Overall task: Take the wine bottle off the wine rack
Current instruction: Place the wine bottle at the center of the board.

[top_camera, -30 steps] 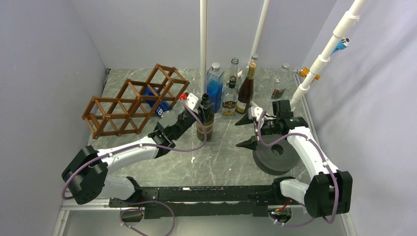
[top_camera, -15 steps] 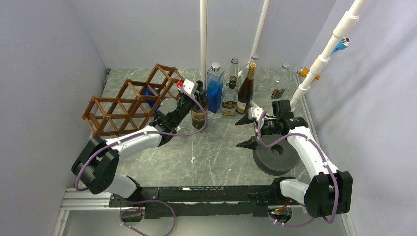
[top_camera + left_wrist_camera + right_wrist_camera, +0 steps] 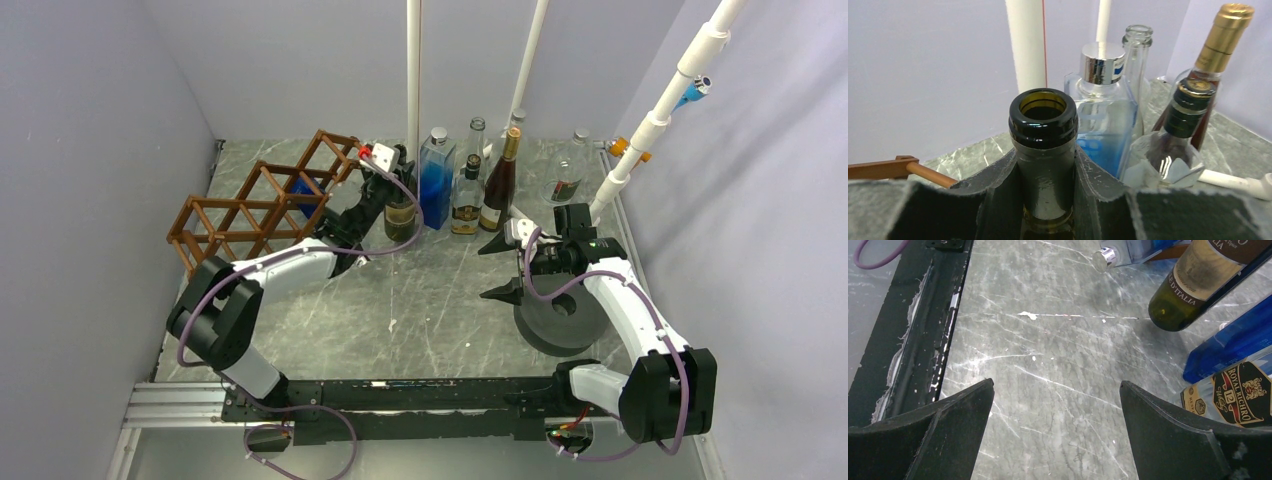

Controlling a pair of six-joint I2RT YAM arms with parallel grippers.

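Observation:
A dark green wine bottle [image 3: 401, 214] stands upright just right of the brown wooden wine rack [image 3: 262, 205], beside the row of bottles at the back. My left gripper [image 3: 396, 186] is shut on its neck. In the left wrist view both pads press the neck [image 3: 1043, 150] below the open mouth, with my left gripper [image 3: 1044, 162] centred on it. The bottle's labelled lower body [image 3: 1193, 280] shows in the right wrist view. A blue bottle [image 3: 308, 192] lies in the rack. My right gripper [image 3: 495, 270] hangs open over bare table, with nothing between its fingers [image 3: 1056, 390].
A blue square bottle [image 3: 436, 178], a clear bottle [image 3: 476, 138], a squat brandy bottle [image 3: 466, 200] and a brown gold-capped bottle [image 3: 500, 185] stand at the back. A glass flask [image 3: 567, 176] sits back right. A grey disc [image 3: 562, 316] lies under the right arm. White pipes [image 3: 413, 70] rise behind.
My left arm has carried the upright wine bottle away from the table's middle toward the back, up beside the blue square bottle and the rack's end. The right arm has not moved.

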